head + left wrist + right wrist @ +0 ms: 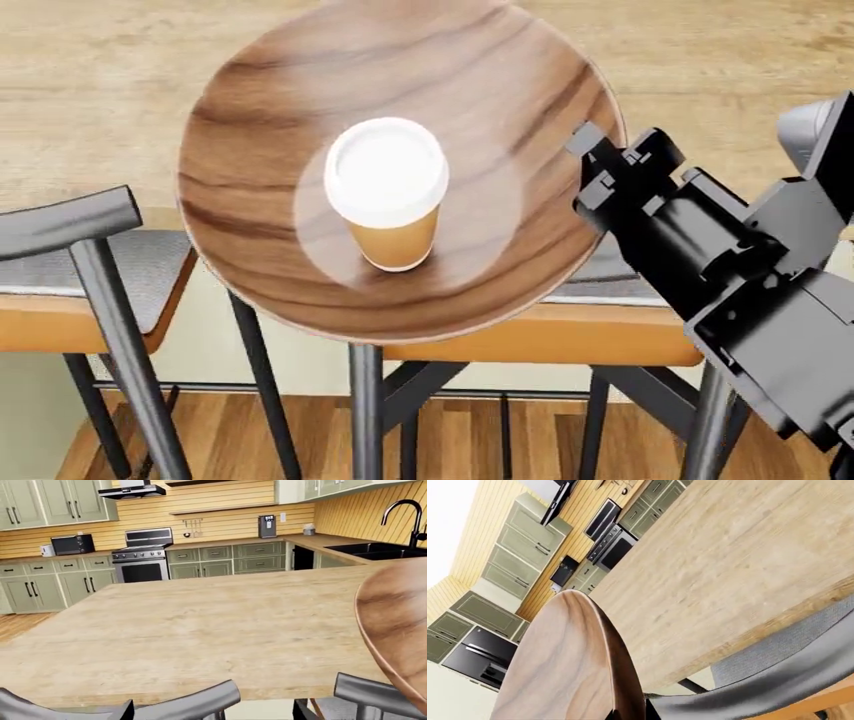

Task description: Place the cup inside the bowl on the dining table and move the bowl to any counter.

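Dark glossy wood, the bowl (400, 170) hangs partly past the near edge of the table (747, 50), above the chairs (94, 270). The cup (387, 195) (white lid on) stands upright inside it, about central. The right arm's fingers (594, 165) meet the bowl's rim, seemingly gripping it, though I cannot tell. The left fingers are apart.

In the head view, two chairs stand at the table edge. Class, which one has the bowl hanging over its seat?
The right-hand chair: the bowl overlaps its tan seat. The left chair, with its grey curved backrest, shows its cushion uncovered beside the rim.
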